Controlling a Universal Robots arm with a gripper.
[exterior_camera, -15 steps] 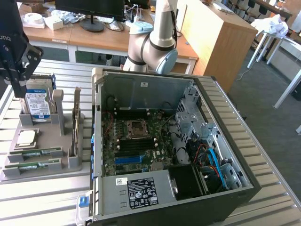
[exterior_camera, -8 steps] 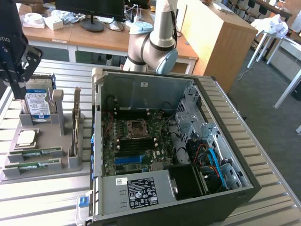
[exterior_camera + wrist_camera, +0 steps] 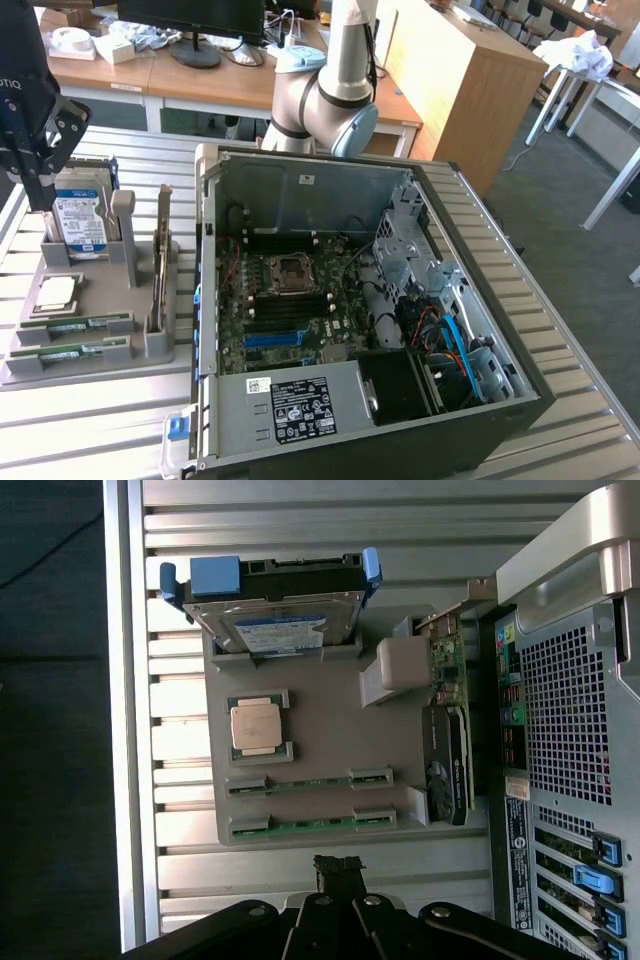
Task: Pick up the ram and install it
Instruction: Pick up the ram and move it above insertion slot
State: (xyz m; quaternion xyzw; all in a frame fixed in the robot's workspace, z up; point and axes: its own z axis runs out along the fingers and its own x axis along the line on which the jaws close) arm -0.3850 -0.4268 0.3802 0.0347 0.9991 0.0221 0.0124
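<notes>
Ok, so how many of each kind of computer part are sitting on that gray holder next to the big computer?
ram sticks: 2
processor chip: 1
hard drive: 1
graphics card: 1
Total: 5

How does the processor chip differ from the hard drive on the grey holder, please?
The processor chip lies flat in its recess, while the hard drive stands upright in a slot. The processor chip is small, square and silver; the hard drive is clearly larger, with a blue-and-white label and blue end fittings. Both sit on the grey holder beside the open computer case.
</notes>
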